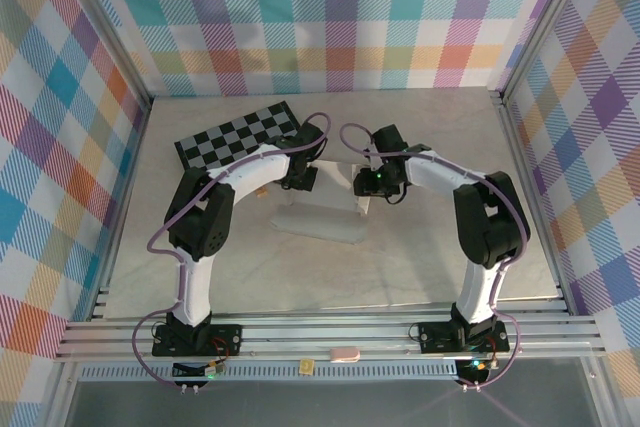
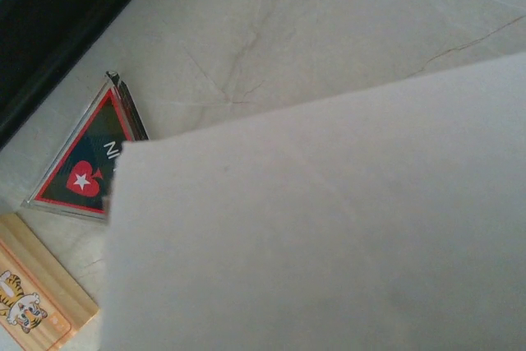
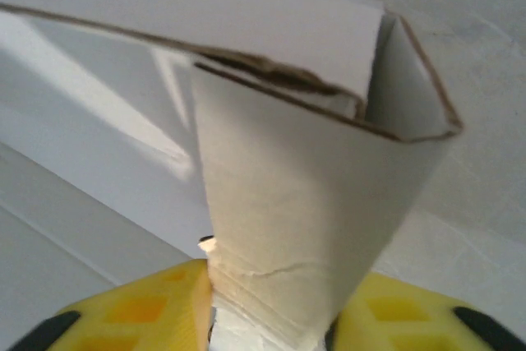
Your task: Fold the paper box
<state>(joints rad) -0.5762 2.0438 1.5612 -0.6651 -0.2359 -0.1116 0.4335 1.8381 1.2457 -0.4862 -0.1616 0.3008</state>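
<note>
The paper box [image 1: 318,219] is white thin cardboard, partly folded, lying mid-table between both arms. My right gripper [image 3: 271,318] is opening around an upright flap [image 3: 304,228] of it, which stands between the yellow fingers [image 3: 156,310]. A side wall and a folded corner [image 3: 403,80] rise above them. From above, my right gripper [image 1: 372,184] sits at the box's right end. My left gripper [image 1: 300,175] is at the far left edge. In the left wrist view a white cardboard panel [image 2: 329,228] hides its fingers, so their state is unclear.
The black-and-grey checkered board [image 1: 240,135] lies behind the left arm. A triangular card with a red heart [image 2: 82,174] and a wooden tile with a tiger picture [image 2: 29,297] lie on the table beside the panel. Plaid walls enclose the table.
</note>
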